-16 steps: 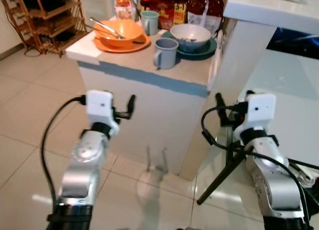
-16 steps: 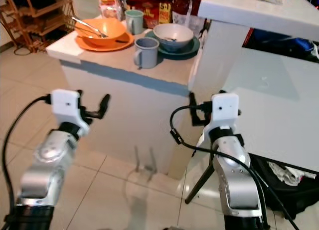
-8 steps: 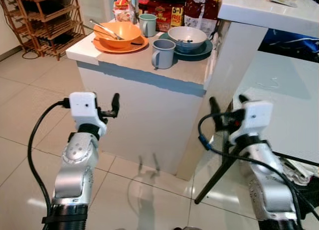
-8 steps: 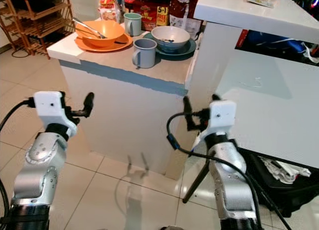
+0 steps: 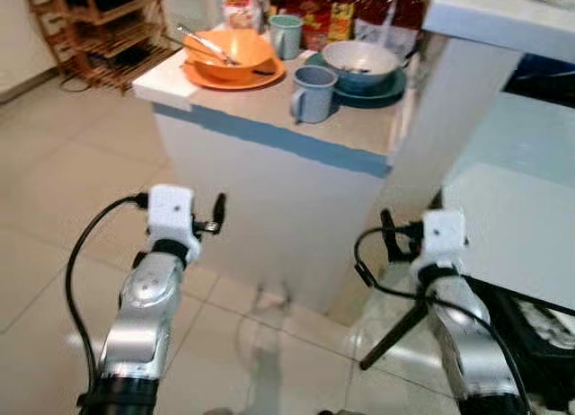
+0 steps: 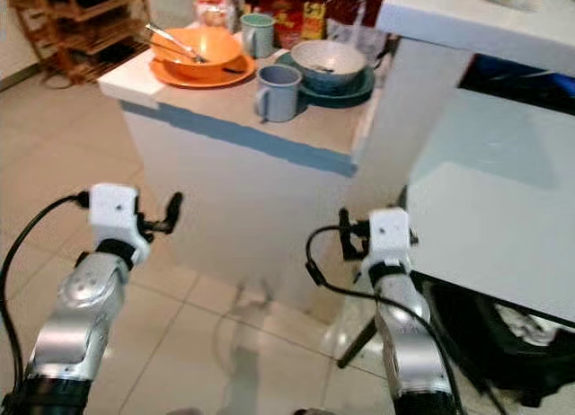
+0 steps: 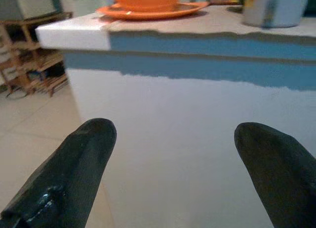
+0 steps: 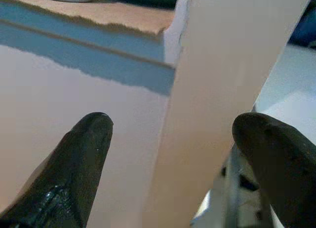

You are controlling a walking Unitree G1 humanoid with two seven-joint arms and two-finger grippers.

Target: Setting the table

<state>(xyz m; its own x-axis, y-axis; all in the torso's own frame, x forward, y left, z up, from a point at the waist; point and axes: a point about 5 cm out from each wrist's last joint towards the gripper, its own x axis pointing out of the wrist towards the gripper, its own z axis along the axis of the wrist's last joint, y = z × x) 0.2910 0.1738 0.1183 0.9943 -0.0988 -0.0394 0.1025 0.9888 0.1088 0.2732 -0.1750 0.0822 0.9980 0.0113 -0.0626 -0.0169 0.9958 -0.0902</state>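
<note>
so i held both claws empty with fingers spread, left gripper (image 7: 173, 178) and right gripper (image 8: 173, 173) below the counter (image 5: 269, 119), orange bowl (image 5: 229, 51) above.

Likely a home kitchen — counter (image 5: 269, 119) with bowls (image 5: 361, 63), mugs (image 5: 313, 93).

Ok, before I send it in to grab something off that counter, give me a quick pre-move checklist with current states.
1. Left gripper open and empty: ok.
2. Right gripper open and empty: ok.
3. Grippers raised to the counter top: not ok, both are low, facing its side wall.
4. Blue mug upright near the front edge: ok.
5. Orange bowl seated on its orange plate, utensils in it: ok.
6. Right arm's path: not ok, the white pillar stands straight ahead of it.
</note>
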